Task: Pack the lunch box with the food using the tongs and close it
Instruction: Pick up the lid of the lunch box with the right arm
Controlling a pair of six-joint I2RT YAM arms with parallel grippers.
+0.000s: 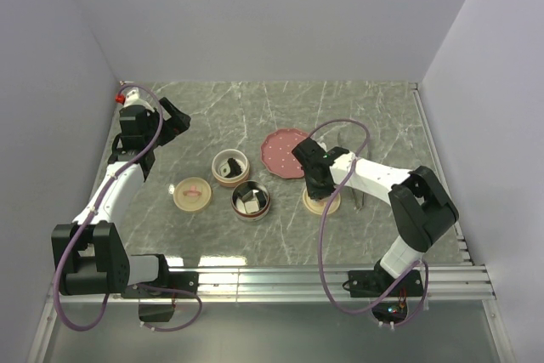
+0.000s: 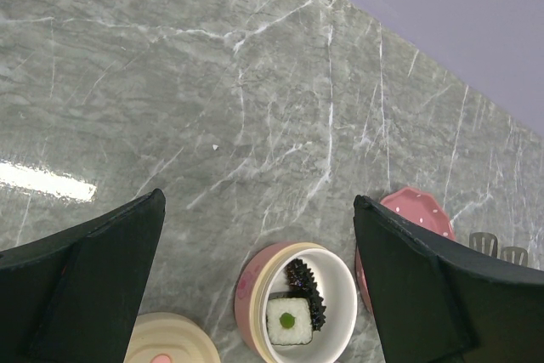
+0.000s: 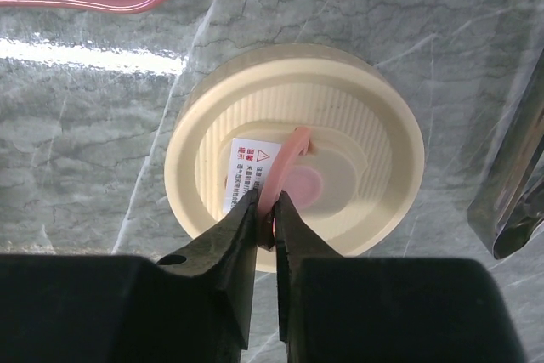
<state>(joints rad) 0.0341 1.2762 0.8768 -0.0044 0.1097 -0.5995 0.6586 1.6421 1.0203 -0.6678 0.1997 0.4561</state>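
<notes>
Both fingers of right gripper point(image 3: 269, 210) clamped on pink loop handle point(image 3: 285, 159) of round cream lid point(image 3: 374, 116) on grey marble tabletop point(image 3: 85, 167); grey metal tongs point(image 3: 514, 184) just beside. Left gripper point(image 2: 259, 201) wide apart; green-centred sushi piece point(image 2: 289, 320) in pink-walled round bowl point(image 2: 252, 291).

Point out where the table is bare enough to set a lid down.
Bare: the far table behind the red plate, and the near strip between the dark bowl and the front rail. Crowded: the middle row, from the left lid past the white-lined bowl to the right lid.
</notes>
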